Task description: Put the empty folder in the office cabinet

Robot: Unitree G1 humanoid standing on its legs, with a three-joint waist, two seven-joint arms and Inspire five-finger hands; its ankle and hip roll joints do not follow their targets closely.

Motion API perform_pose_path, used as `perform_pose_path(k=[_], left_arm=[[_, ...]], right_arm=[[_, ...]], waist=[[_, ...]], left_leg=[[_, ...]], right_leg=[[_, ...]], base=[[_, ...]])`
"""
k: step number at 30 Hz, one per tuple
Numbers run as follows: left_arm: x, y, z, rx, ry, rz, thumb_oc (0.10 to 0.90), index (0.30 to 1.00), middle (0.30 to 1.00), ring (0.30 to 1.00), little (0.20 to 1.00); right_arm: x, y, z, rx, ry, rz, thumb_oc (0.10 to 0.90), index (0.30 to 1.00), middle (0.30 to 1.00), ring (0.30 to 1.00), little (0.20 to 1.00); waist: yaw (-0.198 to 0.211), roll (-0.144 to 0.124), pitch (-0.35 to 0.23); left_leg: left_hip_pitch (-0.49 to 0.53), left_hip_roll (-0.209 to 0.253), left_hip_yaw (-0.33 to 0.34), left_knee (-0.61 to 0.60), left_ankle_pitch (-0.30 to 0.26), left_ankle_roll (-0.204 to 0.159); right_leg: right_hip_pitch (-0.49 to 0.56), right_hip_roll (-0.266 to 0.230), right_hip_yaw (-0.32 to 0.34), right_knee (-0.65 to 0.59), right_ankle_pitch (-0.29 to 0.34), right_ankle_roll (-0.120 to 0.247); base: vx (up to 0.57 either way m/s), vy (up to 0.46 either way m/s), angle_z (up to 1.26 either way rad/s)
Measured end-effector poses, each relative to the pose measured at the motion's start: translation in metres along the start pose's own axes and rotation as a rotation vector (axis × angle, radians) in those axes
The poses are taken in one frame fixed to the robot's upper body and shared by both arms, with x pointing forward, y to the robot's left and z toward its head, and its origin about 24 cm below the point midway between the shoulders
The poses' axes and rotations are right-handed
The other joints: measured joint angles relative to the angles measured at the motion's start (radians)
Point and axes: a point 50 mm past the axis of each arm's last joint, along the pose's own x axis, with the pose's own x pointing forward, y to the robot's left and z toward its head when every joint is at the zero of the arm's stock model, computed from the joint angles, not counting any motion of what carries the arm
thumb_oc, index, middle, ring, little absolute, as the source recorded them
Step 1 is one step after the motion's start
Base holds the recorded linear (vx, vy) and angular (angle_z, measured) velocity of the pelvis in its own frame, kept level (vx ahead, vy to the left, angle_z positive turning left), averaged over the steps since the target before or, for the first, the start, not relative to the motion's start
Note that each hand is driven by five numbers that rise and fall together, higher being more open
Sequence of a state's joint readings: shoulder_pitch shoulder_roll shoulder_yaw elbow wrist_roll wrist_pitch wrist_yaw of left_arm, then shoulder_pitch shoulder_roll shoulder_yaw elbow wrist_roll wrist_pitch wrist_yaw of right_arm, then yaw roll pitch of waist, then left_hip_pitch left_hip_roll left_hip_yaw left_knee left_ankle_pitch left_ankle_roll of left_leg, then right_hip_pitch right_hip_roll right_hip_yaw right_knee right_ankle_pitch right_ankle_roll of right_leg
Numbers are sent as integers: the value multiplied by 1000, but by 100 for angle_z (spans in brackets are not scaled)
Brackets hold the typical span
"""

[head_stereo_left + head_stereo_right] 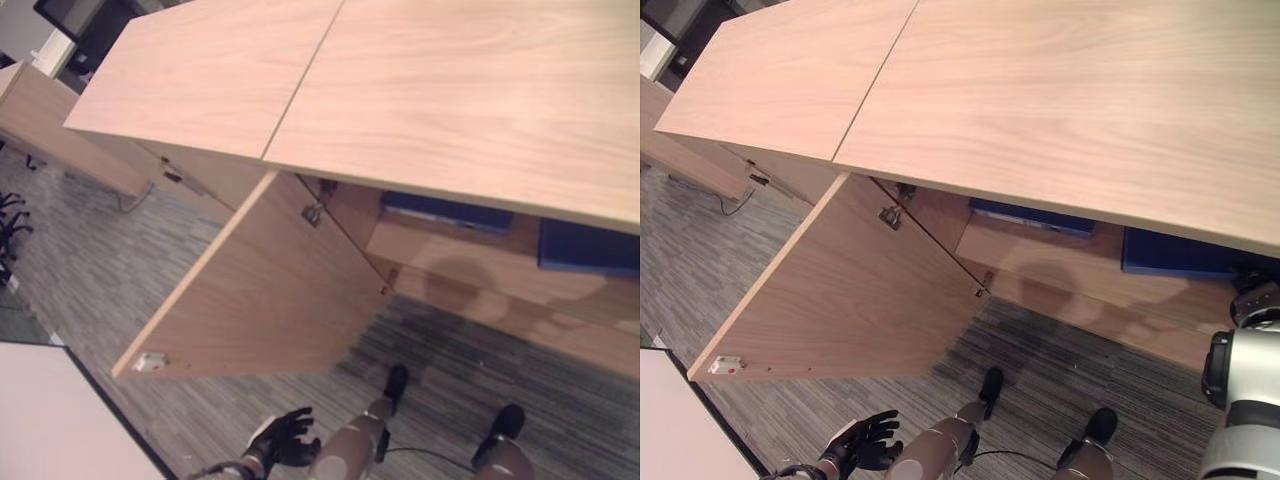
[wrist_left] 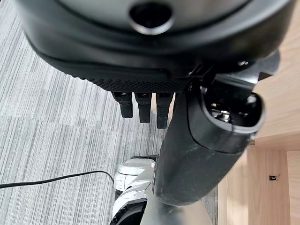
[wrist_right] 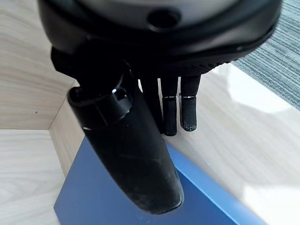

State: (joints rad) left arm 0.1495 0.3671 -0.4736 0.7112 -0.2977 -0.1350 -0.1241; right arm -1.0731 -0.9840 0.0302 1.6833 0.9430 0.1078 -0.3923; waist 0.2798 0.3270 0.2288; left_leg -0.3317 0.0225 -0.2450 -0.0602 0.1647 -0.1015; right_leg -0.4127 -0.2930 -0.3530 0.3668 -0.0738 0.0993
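Folder [image 3: 117, 197], blue, flat on cabinet [image 1: 450, 110] shelf behind open door [image 1: 270, 290]. Right hand [image 3: 173, 108] above folder, fingers straight, holding nothing. Left hand [image 1: 285, 440] low over carpet [image 1: 90, 280], fingers loosely spread.

You've got a cabinet [image 1: 470, 90] in pale wood-grain laminate, smooth and matt on top, its open door [image 1: 270, 290] in the same finish with small metal hinge fittings [image 1: 313, 213], and the inner shelf [image 3: 243, 140] carrying a soft sheen. The blue folder [image 3: 93, 197] looks like smooth matt plastic or coated board, can't tell which. Floor [image 1: 110, 270] is grey striped low-pile carpet, rough; both hands, left hand [image 1: 285, 440] and right hand [image 3: 140, 140], are dark matt plastic, slightly scuffed on the thumbs.
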Motion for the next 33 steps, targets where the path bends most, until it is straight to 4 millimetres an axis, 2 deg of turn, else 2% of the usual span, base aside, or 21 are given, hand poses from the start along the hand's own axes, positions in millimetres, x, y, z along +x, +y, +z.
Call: perform_pose_path(k=[12, 17, 24, 27, 33], left_arm=[[0, 0, -6, 38, 36, -2, 800, 900, 900, 900, 900], [1, 1, -5, 40, 34, 0, 800, 900, 900, 900, 900], [2, 0, -5, 46, 40, -7, 800, 900, 900, 900, 900], [1, 0, -6, 47, 45, -8, 800, 900, 900, 900, 900], [2, 0, -6, 47, 42, -8, 800, 900, 900, 900, 900]], right_arm=[[1, -3, 0, -34, -11, -14, 800, 900, 900, 900, 900], [-1, 3, -7, -55, 2, -3, 800, 900, 900, 900, 900], [0, 0, -10, -6, 35, -39, 800, 900, 900, 900, 900], [1, -5, -6, 13, 37, -63, 800, 900, 900, 900, 900], [1, -8, -4, 19, 34, -75, 800, 900, 900, 900, 900]], waist=[[-1, -8, 6], [3, -17, 13], [17, -45, 34], [18, -46, 34], [21, -46, 35]], left_leg=[[-17, -7, -47, 2, 0, 0], [-18, -7, -65, 3, 0, 0], [-27, -15, -79, 10, 3, 2], [-35, -27, -92, 15, 8, 8], [-37, -33, -93, 12, 10, 11]], right_leg=[[6, -9, -43, 7, -6, -4], [25, -8, -64, 0, -6, -4], [33, -16, -84, -6, -7, -1], [37, -27, -96, -9, -5, 12], [40, -26, -97, -15, -3, 15]], base=[[27, -1, 10], [47, 20, 10], [38, 28, 8], [64, 53, 11], [45, 20, 2]])
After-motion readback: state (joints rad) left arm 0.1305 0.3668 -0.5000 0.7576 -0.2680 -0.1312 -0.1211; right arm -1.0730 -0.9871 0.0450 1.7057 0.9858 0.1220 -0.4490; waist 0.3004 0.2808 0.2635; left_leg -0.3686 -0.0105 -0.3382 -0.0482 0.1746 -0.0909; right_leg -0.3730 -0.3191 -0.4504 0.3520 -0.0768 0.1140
